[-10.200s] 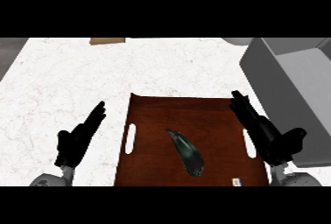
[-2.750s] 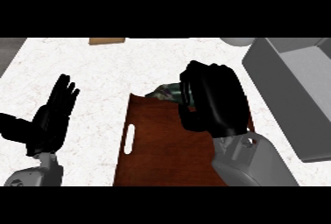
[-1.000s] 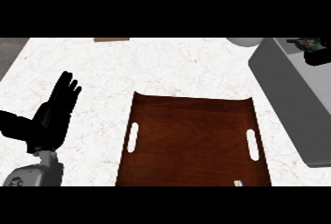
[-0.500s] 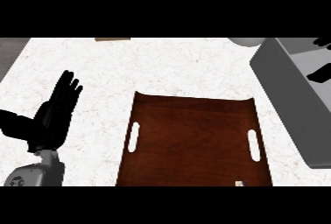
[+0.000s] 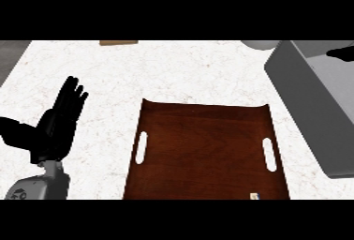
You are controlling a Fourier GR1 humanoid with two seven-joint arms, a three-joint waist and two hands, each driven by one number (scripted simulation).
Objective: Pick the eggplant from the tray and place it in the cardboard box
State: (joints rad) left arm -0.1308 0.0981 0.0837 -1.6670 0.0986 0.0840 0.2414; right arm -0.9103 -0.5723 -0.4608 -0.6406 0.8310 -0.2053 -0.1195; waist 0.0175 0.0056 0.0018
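The right robot hand (image 5: 342, 52) has slid nearly out of view over the grey cardboard box (image 5: 311, 98); its grip cannot be told. The eggplant is unseen, gone from the dark wooden tray (image 5: 204, 140). The left robot hand (image 5: 59, 124) rests open, far opposite.

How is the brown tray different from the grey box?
The tray is dark brown; the box is grey. The tray lies flat with two slots; the box has tall walls. The tray is in the middle; the box at the right. Both rest on the white counter.
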